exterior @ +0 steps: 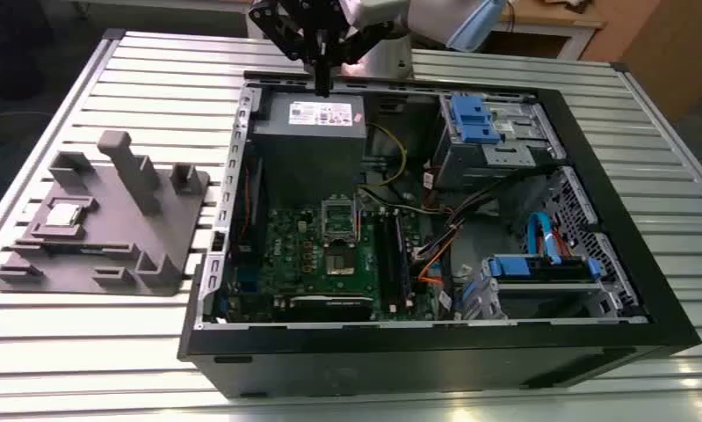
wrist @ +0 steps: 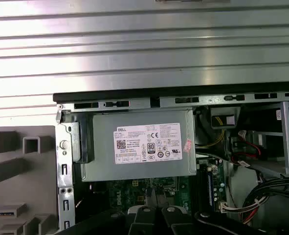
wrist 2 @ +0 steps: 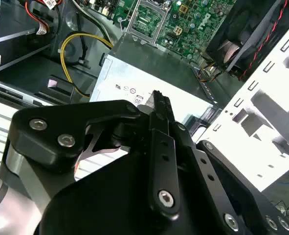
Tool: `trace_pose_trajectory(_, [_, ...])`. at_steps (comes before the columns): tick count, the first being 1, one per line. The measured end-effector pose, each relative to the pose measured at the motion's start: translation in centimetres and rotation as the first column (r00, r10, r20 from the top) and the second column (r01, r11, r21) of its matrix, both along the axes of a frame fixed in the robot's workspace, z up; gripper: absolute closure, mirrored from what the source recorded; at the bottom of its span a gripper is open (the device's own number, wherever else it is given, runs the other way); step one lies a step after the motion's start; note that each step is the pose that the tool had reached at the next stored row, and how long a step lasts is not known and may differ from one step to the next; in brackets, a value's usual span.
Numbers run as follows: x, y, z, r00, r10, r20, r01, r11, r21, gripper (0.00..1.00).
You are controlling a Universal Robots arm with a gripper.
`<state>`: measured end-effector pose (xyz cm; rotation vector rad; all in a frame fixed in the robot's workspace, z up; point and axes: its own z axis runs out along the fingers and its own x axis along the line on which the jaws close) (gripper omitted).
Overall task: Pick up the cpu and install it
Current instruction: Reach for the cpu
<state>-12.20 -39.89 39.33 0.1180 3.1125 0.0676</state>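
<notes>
The cpu (exterior: 67, 214) is a small square chip with a silvery top, lying flat on the grey holder (exterior: 104, 255) at the exterior view's left, outside the computer case (exterior: 445, 352). My gripper (exterior: 323, 85) hangs shut and empty over the far rim of the case, above the grey power supply (exterior: 315, 119) with its white label. It is well away from the cpu. In both wrist views the fingertips (wrist 2: 159, 103) (wrist: 151, 196) point at the power supply (wrist: 139, 144). The open socket (exterior: 340, 220) (wrist 2: 146, 17) sits on the green motherboard (exterior: 315, 264).
Black memory sticks (exterior: 388, 259) stand beside the socket. Blue drive brackets (exterior: 474, 119) and loose cables (exterior: 468, 207) fill the case's other half at the exterior view's right. The holder has tall upright posts (exterior: 128, 171). The slatted metal table (exterior: 116, 352) surrounds everything.
</notes>
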Motion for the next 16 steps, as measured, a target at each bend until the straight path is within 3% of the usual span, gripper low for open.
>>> trace_pose_trajectory(7, [-0.06,0.00,0.00,1.0000,0.000,0.0000,0.000,1.0000,-0.0001,0.90])
trace_pose_trajectory(16, [-0.73,0.00,-0.02,1.0000,0.000,0.0000,0.000,1.0000,0.0000,0.90])
